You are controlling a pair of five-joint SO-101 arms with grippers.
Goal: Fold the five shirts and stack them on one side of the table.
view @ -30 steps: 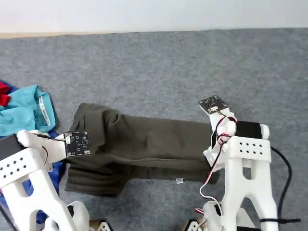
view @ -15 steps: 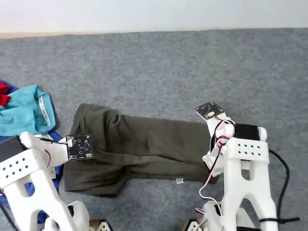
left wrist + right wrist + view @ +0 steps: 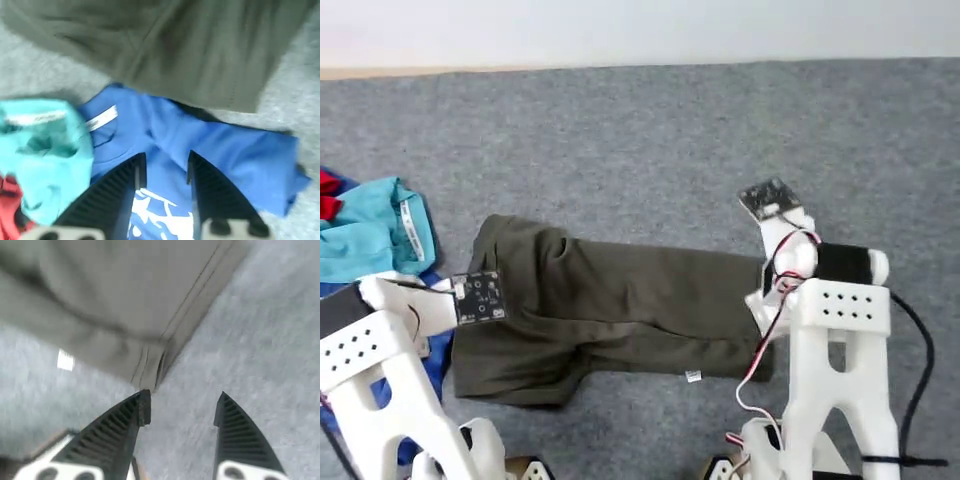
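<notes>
Vs. 1 s ago, the right arm [image 3: 835,310] is seen drawn back toward the far side of the table and a bit outward, so less of the olive shirt's end is covered by it. The left arm [image 3: 380,335] is barely shifted. The olive shirt [image 3: 620,300] is left lying where it was.

The olive shirt is spread as a long band across the grey mat [image 3: 670,130], w/ creases along its length, btwn the two arms. One end is overlapped onto the blue shirt [image 3: 220,145] at the left arm's side. The other end is reached by the right arm's wrist.

The left gripper [image 3: 166,159] is held narrow, w/ a slim gap btwn its fingers and nothing gripped. It is hung over the blue shirt. The olive shirt's edge is seen just past its fingertips, not touched.

The right gripper [image 3: 183,396] is parted wider and is empty. It is poised over bare mat. The hem corner of the olive shirt is found just beyond one fingertip, apart from it. A small white tag [image 3: 65,360] is seen near that hem, on the mat side.

A turquoise shirt [image 3: 365,235] is bunched beside the blue one near the table's left edge, and a red shirt [image 3: 328,195] is tucked against it at the very edge.
</notes>
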